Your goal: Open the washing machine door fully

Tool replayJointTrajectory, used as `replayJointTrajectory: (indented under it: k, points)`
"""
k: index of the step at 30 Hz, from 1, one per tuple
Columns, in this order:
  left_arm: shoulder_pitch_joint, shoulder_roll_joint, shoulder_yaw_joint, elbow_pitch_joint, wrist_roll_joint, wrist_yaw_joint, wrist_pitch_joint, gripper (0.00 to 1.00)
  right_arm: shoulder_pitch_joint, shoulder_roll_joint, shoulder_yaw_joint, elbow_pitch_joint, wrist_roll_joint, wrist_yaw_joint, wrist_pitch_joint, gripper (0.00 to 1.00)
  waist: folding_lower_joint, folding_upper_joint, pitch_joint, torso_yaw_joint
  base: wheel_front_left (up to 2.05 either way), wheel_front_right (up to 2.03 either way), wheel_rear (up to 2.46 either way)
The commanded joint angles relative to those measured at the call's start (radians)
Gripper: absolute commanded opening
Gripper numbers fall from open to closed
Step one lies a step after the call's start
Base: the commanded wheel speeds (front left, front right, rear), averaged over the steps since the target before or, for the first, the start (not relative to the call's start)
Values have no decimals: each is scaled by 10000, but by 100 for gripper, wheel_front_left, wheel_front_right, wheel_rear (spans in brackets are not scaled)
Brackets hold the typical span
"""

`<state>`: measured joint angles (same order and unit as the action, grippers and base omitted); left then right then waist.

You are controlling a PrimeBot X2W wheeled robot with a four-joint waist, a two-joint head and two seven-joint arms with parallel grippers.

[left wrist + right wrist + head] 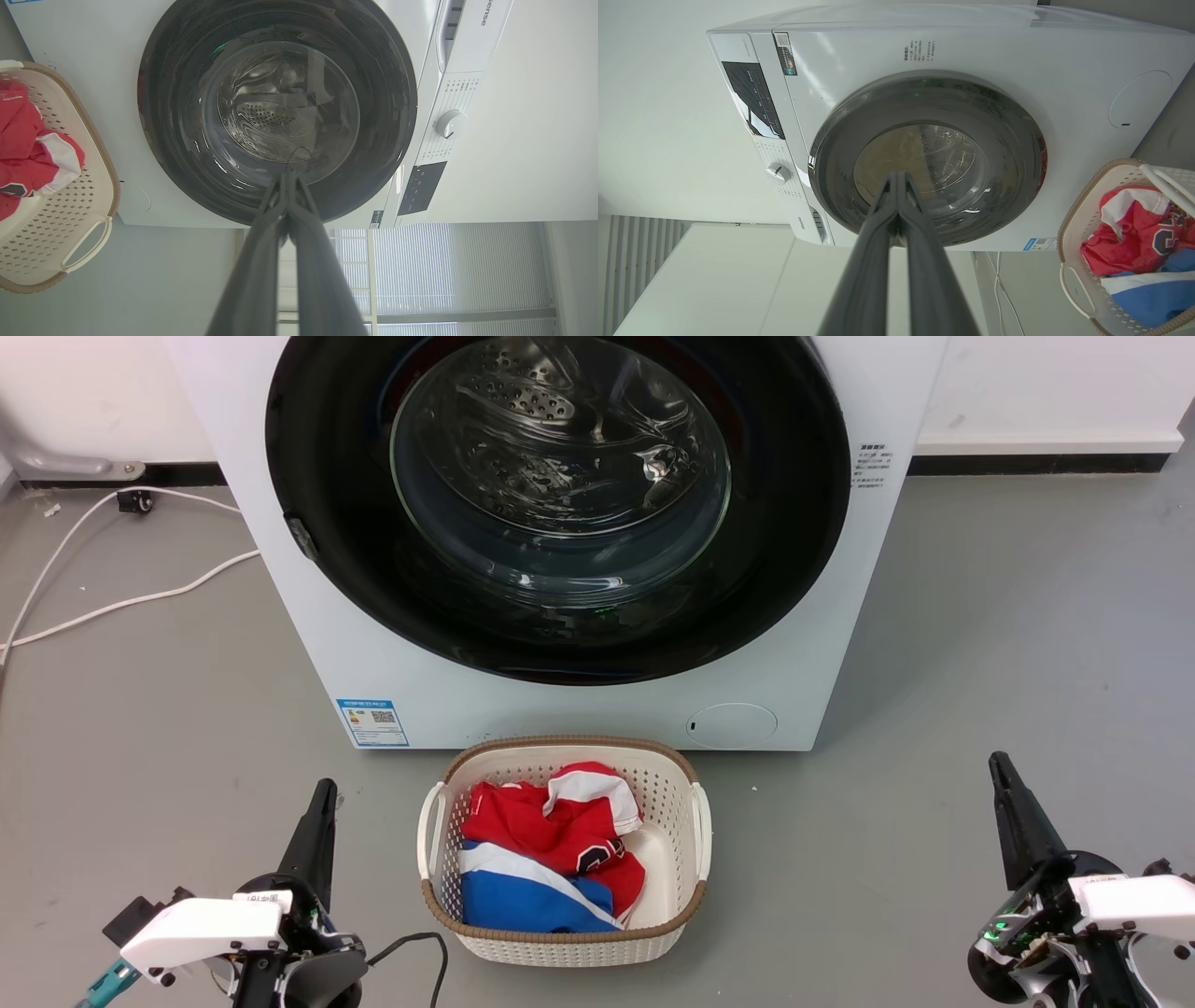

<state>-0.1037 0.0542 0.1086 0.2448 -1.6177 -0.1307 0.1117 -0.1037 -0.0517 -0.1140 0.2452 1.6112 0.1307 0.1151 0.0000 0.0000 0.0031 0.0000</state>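
Standing on a plain grey floor [980, 644], the washing machine [597, 709] has its back towards a pale wall with a dark skirting strip [1027, 462] along the bottom. The washing machine door [560, 495] lies shut against the white front, its glossy black ring framing the clear glass bowl, through which the perforated steel drum shows. Low on the front are a blue label [372, 721] at the left and a round cap [732, 725] at the right.

Just before the machine, on the floor, sits a cream laundry basket [569, 744] with a brown rim, holding red, white and blue clothes [532, 821]. A white cable [112, 602] trails over the floor to the left of the machine.

The left claw [322, 798] hangs low at the left, well apart from the door, its two dark fingers pressed together on nothing. The right claw [1001, 770] hangs likewise at the right, fingers together and empty.

The left wrist view shows the control dial [449, 124] on the machine's panel and slatted blinds [467, 266] beyond it.
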Motion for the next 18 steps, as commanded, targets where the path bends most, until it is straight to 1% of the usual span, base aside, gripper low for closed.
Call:
replayJointTrajectory:
  k: [1,18]
  points:
    - [-97,-10,39,8,37,0,21,0,-98,27,3,9,33,0,13,0,0,0,0,0,0,0,0]
    - [-97,-18,50,8,30,0,35,0,-98,27,4,9,34,-1,13,0,0,0,0,0,0,0,0]
